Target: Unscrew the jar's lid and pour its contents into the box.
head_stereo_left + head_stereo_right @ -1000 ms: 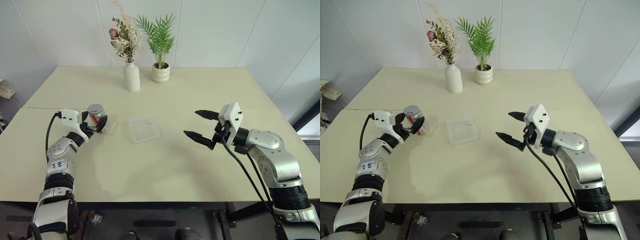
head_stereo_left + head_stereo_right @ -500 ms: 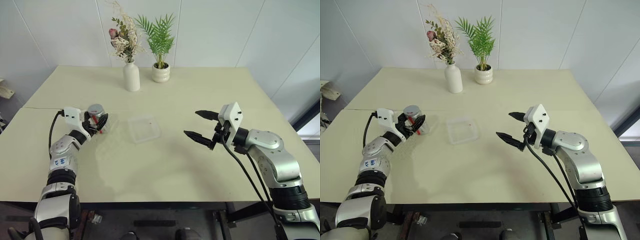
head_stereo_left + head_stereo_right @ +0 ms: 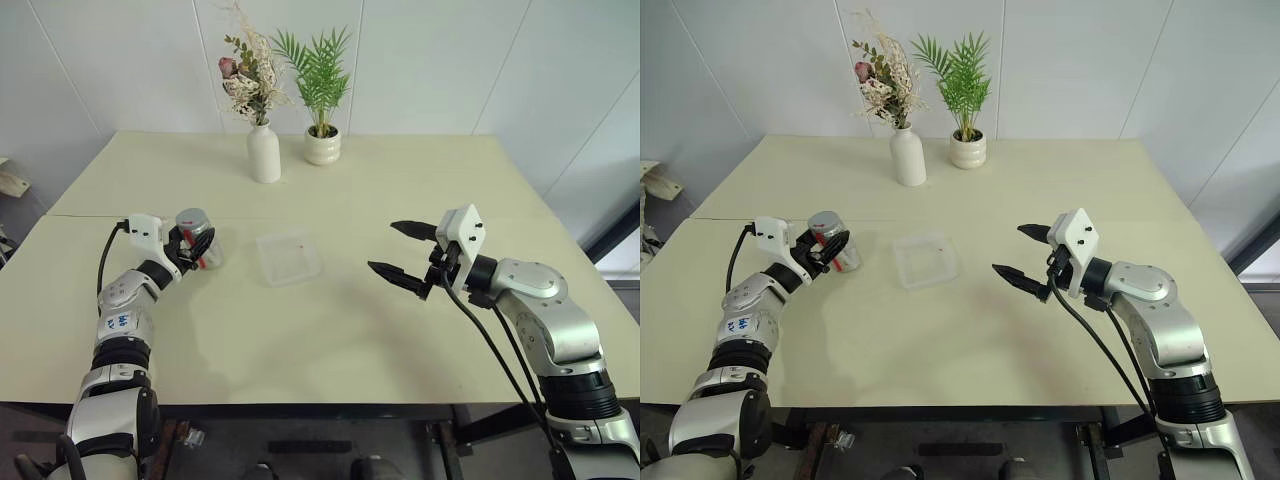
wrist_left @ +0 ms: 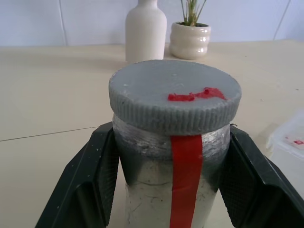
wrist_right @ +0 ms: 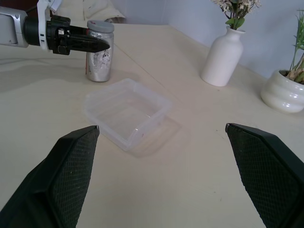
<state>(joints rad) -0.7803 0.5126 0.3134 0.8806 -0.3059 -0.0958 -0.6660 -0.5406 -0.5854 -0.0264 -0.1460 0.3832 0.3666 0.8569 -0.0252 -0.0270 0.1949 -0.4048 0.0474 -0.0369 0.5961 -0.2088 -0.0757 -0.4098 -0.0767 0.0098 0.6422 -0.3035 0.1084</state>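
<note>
The jar point(image 4: 175, 190) stood upright on the cream table point(image 3: 330, 330) at its left side, a silvery, crinkled-looking cylinder with a red stripe down its wall. The left gripper point(image 3: 196, 247) was closed on it just under the lid point(image 4: 175, 97), its two black fingers point(image 4: 90, 180) pressed against opposite sides. The left wrist view showed the lid's ribbed grey rim and a red smear on top. The box point(image 5: 126, 110), a shallow clear plastic tray with rounded corners, lay just beside the jar toward the table's middle; the right wrist view showed its thin walls. The right gripper point(image 3: 404, 254) hung above the table right of the box, its textured jaws spread wide and empty.
</note>
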